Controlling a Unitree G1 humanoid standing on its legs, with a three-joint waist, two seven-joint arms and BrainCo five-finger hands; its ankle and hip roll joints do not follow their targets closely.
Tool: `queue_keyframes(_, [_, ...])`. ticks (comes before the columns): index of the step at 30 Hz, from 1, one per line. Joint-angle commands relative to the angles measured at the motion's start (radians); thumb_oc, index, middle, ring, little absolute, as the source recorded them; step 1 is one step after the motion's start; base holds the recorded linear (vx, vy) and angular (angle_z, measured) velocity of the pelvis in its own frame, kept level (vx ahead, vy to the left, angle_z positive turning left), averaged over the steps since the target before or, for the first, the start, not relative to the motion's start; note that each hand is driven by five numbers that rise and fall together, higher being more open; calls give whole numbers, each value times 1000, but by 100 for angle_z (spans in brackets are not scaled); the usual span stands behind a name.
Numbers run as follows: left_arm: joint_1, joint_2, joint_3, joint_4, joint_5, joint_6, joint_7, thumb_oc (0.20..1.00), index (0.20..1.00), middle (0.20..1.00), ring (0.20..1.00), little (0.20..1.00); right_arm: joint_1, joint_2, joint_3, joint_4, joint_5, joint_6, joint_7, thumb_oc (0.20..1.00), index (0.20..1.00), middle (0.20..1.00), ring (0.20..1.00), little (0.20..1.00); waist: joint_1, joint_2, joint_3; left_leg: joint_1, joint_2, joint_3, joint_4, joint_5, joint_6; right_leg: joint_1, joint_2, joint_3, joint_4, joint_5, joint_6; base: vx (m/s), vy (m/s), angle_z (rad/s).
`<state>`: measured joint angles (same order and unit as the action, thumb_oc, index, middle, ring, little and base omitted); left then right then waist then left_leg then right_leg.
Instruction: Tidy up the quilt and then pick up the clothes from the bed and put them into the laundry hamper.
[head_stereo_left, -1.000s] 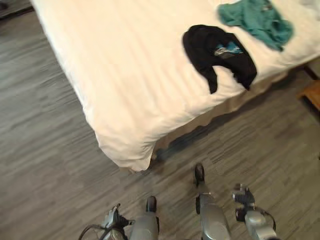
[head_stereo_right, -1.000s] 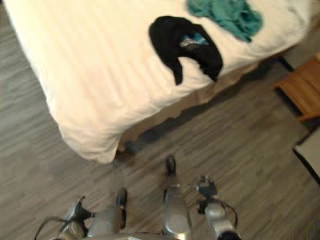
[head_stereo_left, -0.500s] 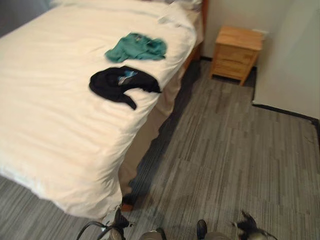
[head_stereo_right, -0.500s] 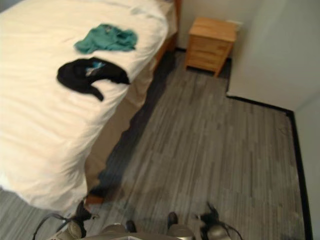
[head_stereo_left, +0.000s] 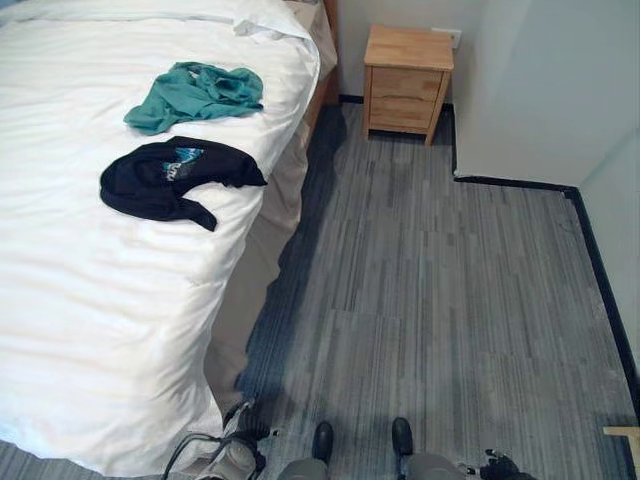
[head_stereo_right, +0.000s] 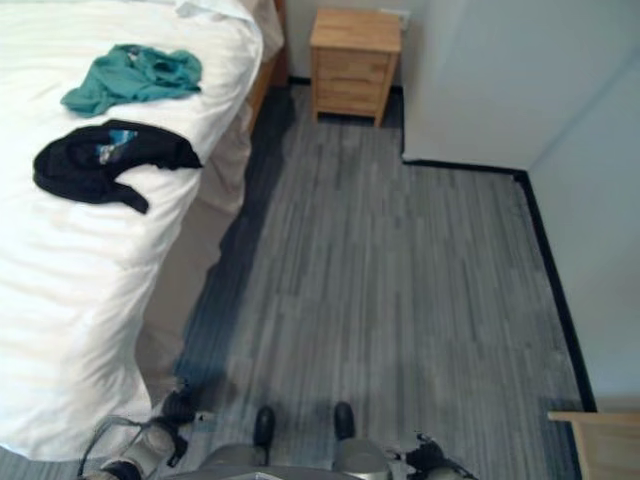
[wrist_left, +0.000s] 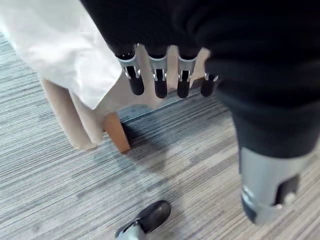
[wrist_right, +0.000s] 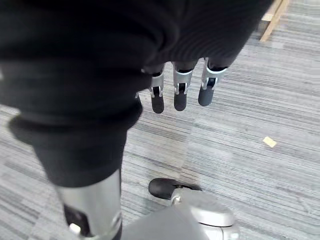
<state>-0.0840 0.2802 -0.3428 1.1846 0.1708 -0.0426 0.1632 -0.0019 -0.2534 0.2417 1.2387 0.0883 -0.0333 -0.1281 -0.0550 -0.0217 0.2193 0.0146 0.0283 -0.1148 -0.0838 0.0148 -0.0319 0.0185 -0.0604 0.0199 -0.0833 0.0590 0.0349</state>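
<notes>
A bed under a smooth white quilt (head_stereo_left: 90, 300) takes up the left side. A black garment (head_stereo_left: 170, 180) lies near the quilt's right edge, and a teal garment (head_stereo_left: 195, 92) lies crumpled just beyond it, toward the head of the bed. My left hand (wrist_left: 160, 80) hangs low beside the quilt's near corner (wrist_left: 65, 45), fingers straight and holding nothing. It also shows at the bottom of the left eye view (head_stereo_left: 232, 462). My right hand (wrist_right: 180, 92) hangs over the floor, open and empty.
A wooden nightstand (head_stereo_left: 405, 68) stands against the far wall by the head of the bed. A pale wall (head_stereo_left: 560, 90) with a dark skirting runs along the right. A corner of wooden furniture (head_stereo_right: 595, 440) shows at lower right. A wooden bed leg (wrist_left: 117, 132) stands under the quilt corner.
The whole picture has swung from the foot corner of the bed to the aisle along its side: the camera moved. The garments lie as before. Both hands stay low and empty.
</notes>
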Motion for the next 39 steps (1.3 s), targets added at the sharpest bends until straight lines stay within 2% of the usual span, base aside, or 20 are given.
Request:
queue_keyframes(1, [-58, 2, -11, 62, 29, 11, 13, 1000, 1000, 1000, 1000, 1000, -28, -51, -23, 0, 24, 1, -9, 1000, 1000, 1000, 1000, 1000, -2, 16, 43, 9, 30, 126, 188, -64, -60, -36, 6, -30, 116, -141, 50, 96, -214, -11])
queue_keyframes(4, [-61, 2, -7, 45, 35, 20, 40, 1000, 1000, 1000, 1000, 1000, -29, -64, -35, 0, 42, -2, -27, 1000, 1000, 1000, 1000, 1000, 19, -10, 97, -167, 56, 127, 526, 73, -82, 16, -10, -42, 95, -145, 11, 71, -202, -9])
queue_keyframes(6, [-54, 5, -3, 39, 29, 23, 56, 1000, 1000, 1000, 1000, 1000, -34, -74, -32, 4, 42, 5, -33, 1000, 1000, 1000, 1000, 1000, 31, -22, 110, -228, 39, 152, 590, 24, -59, 43, -11, -32, 83, -156, 2, 234, -143, -25])
queue_keyframes(9, [-41, -3, -2, 32, 26, 17, 54, 1000, 1000, 1000, 1000, 1000, -41, -84, -26, 2, 38, 7, -37, 1000, 1000, 1000, 1000, 1000, 58, -9, 92, -270, -35, 184, 425, -51, -28, 87, -5, -8, 49, -184, 15, 397, 6, -17])
queue_keyframes(12, [-21, -16, -12, 32, 47, 10, 46, 1000, 1000, 1000, 1000, 1000, -41, -92, -24, 7, 23, 4, -43, 1000, 1000, 1000, 1000, 1000, 92, 38, 61, -302, -58, 225, 101, 59, -41, 163, 26, 2, 26, -244, 31, 563, 74, -6])
queue_keyframes(15, [-5, -14, -5, 49, 53, 16, 39, 1000, 1000, 1000, 1000, 1000, -35, -86, -23, 9, 4, 8, -42, 1000, 1000, 1000, 1000, 1000, 110, 30, 39, -287, -67, 205, 70, 73, -24, 198, 31, 21, 68, -295, 35, 601, 63, -28])
queue_keyframes(16, [3, -13, -1, 57, 51, 19, 36, 1000, 1000, 1000, 1000, 1000, -23, -78, -27, 9, 2, 7, -37, 1000, 1000, 1000, 1000, 1000, 109, 22, 30, -271, -79, 183, 62, 91, -3, 205, 32, 26, 127, -307, 38, 578, 97, -64])
queue_keyframes(17, [-5, -5, 3, 66, 51, 28, 36, 1000, 1000, 1000, 1000, 1000, -29, -76, -37, 5, -1, 4, -40, 1000, 1000, 1000, 1000, 1000, 116, -5, 21, -235, -98, 162, 72, 74, 22, 166, 27, 24, 333, -265, 92, 740, 147, -70])
queue_keyframes(19, [-9, 6, 0, 74, 72, 40, 42, 1000, 1000, 1000, 1000, 1000, -28, -76, -40, -7, -1, 5, -38, 1000, 1000, 1000, 1000, 1000, 83, -1, 46, -134, -86, 165, 52, 33, 44, 33, 6, 14, 640, -61, 173, 559, 143, -94])
queue_keyframes(22, [-19, 16, -6, 65, 75, 45, 47, 1000, 1000, 1000, 1000, 1000, -30, -71, -37, -23, -2, -1, -42, 1000, 1000, 1000, 1000, 1000, 58, 38, 59, -49, -46, 147, 12, 13, 50, -105, 20, -11, 825, -65, 148, 323, 72, -28])
queue_keyframes(24, [-45, 22, -15, 49, 74, 39, 48, 1000, 1000, 1000, 1000, 1000, -31, -57, -31, -26, -2, -5, -40, 1000, 1000, 1000, 1000, 1000, 32, 45, 66, 9, -34, 125, -3, -9, 41, -160, -3, -81, 759, -136, 117, 683, -24, 32])
queue_keyframes(25, [-67, 27, -22, 23, 62, 28, 53, 1000, 1000, 1000, 1000, 1000, -31, -48, -29, -34, 16, -12, -41, 1000, 1000, 1000, 1000, 1000, 5, 43, 72, 52, -28, 109, -4, -40, 25, -200, 14, -112, 584, -177, 98, 747, -204, 42])
queue_keyframes(28, [-93, 25, -38, 1, 65, 18, 53, 1000, 1000, 1000, 1000, 1000, -33, -45, -32, -36, 30, -9, -41, 1000, 1000, 1000, 1000, 1000, -21, 26, 65, 87, -34, 81, -4, -74, 5, -213, 23, -90, 293, -148, 99, 536, -236, 80])
queue_keyframes(29, [-122, 20, -45, 4, 77, 12, 61, 1000, 1000, 1000, 1000, 1000, -36, -44, -36, -20, 37, 3, -47, 1000, 1000, 1000, 1000, 1000, -49, 25, 66, 140, -10, 52, 11, -132, -25, -225, 8, 1, 72, -61, 122, 685, -344, 100])
queue_keyframes(32, [-107, 16, -45, 18, 82, 13, 60, 1000, 1000, 1000, 1000, 1000, -33, -46, -27, -5, 26, 9, -41, 1000, 1000, 1000, 1000, 1000, -43, 21, 52, 168, -1, 48, 85, -183, -39, -199, -4, -10, 52, -37, 110, 505, -278, 110])
queue_keyframes(34, [-84, 7, -24, 30, 65, 14, 54, 1000, 1000, 1000, 1000, 1000, -45, -59, -21, 8, 15, 10, -33, 1000, 1000, 1000, 1000, 1000, -40, 35, 39, 140, 25, 57, 272, -120, -70, -164, 3, -26, 65, -46, 86, 447, -282, 12])
queue_keyframes(36, [-71, 9, -13, 22, 39, 10, 53, 1000, 1000, 1000, 1000, 1000, -54, -70, -8, 10, 6, 4, -35, 1000, 1000, 1000, 1000, 1000, -14, 5, 75, -49, 10, 43, 643, 5, -65, -84, -11, -32, 57, -45, 37, 336, -382, 12])
queue_keyframes(37, [-69, 10, -17, 12, 28, 15, 64, 1000, 1000, 1000, 1000, 1000, -67, -82, 3, 1, 2, 7, -40, 1000, 1000, 1000, 1000, 1000, 15, -26, 103, -143, 25, 107, 760, -8, -46, -20, -28, -43, 31, -63, 21, 464, -387, 5])
queue_keyframes(38, [-69, 8, -21, 8, 31, 15, 62, 1000, 1000, 1000, 1000, 1000, -69, -87, 9, 1, -2, 11, -41, 1000, 1000, 1000, 1000, 1000, 27, -31, 102, -176, 24, 142, 713, -23, -43, 5, -32, -50, 22, -77, 20, 877, -279, -25])
queue_keyframes(39, [-47, -2, -22, -3, 36, 8, 53, 1000, 1000, 1000, 1000, 1000, -61, -94, 16, 0, -8, 12, -37, 1000, 1000, 1000, 1000, 1000, 54, -15, 85, -208, -15, 224, 471, -70, -23, 70, -25, -53, 7, -118, 32, 665, -81, -10])
